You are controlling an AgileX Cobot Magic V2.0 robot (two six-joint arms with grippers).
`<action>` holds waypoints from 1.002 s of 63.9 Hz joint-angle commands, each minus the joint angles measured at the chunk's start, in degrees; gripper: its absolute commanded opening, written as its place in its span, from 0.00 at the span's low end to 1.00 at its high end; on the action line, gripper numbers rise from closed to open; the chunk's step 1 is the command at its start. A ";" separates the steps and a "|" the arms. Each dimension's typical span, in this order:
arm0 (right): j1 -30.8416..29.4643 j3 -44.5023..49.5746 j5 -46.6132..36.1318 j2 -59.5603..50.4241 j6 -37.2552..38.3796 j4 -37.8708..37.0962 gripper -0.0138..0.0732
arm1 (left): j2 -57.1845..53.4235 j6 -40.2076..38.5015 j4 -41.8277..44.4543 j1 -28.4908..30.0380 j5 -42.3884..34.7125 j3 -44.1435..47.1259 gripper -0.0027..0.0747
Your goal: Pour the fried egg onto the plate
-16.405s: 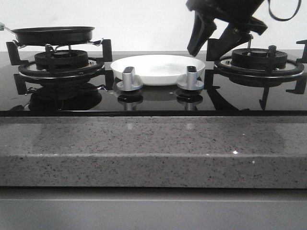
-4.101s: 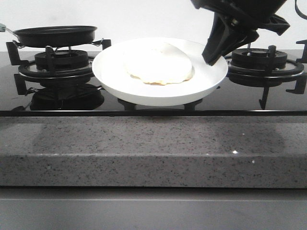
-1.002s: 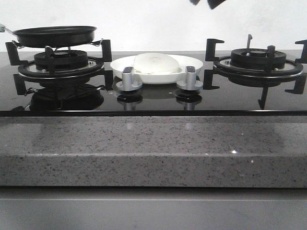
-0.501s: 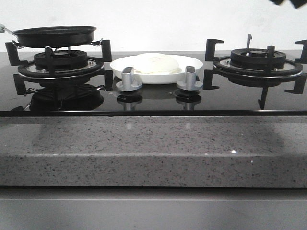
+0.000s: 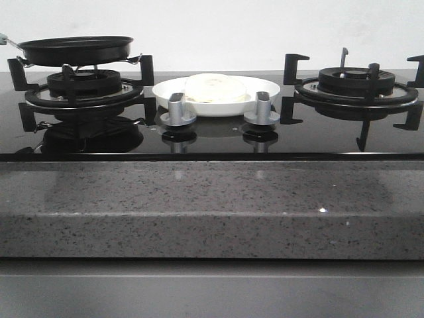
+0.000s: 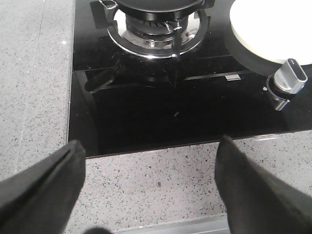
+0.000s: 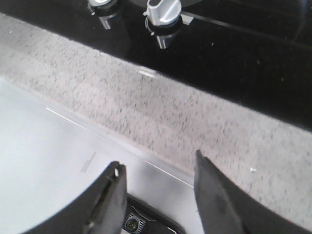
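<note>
Now the fried egg (image 5: 213,87) lies on the plate (image 5: 265,93), a pale round dome a little left of the plate's middle, in the centre of the front view. That plate sits on the black glass stove top (image 5: 212,139) between the two burners, just behind the pair of silver knobs (image 5: 177,110). Up in the upper left of the same view the black frying pan (image 5: 76,49) rests on the left burner (image 5: 83,89), well apart from the plate; the right burner (image 5: 358,86) stands at the right edge with nothing on it. Across the lower half runs the speckled grey stone counter edge (image 5: 212,212).

My left gripper (image 6: 148,185) fills the bottom of its wrist picture, the two dark fingers (image 6: 44,190) spread wide with nothing between them, hanging over the counter edge in front of the stove. Beyond them I see the left burner's ring, one knob (image 6: 287,77) at the right, and a slice of the plate (image 6: 273,29) in the upper right corner.

My right gripper (image 7: 158,200) is likewise parted and holds nothing; its fingers (image 7: 219,204) hang over the grey counter and a pale cabinet front (image 7: 44,161), with two knobs at the upper left of that picture.

Neither arm shows in the front view.
</note>
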 commanded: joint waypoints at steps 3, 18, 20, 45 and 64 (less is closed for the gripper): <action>-0.06 -0.20 -2.81 -1.91 -0.44 1.37 0.57 | -0.08 -0.46 -0.25 -0.41 -3.79 -1.47 0.71; -0.06 -0.13 -2.76 -2.25 -0.44 1.37 0.29 | -0.08 -0.46 -0.25 -0.41 -3.70 -1.47 0.37; -0.06 -0.13 -2.76 -2.25 -0.44 1.37 0.25 | -0.08 -0.46 -0.25 -0.41 -3.70 -1.47 0.31; -0.06 -0.13 -2.65 -2.25 -0.50 1.46 0.08 | -0.08 -0.46 -0.40 -0.41 -3.20 -1.47 0.01; -0.06 -0.13 -2.65 -2.25 -0.50 1.46 0.08 | -0.08 -0.46 -0.40 -0.41 -3.20 -1.47 0.01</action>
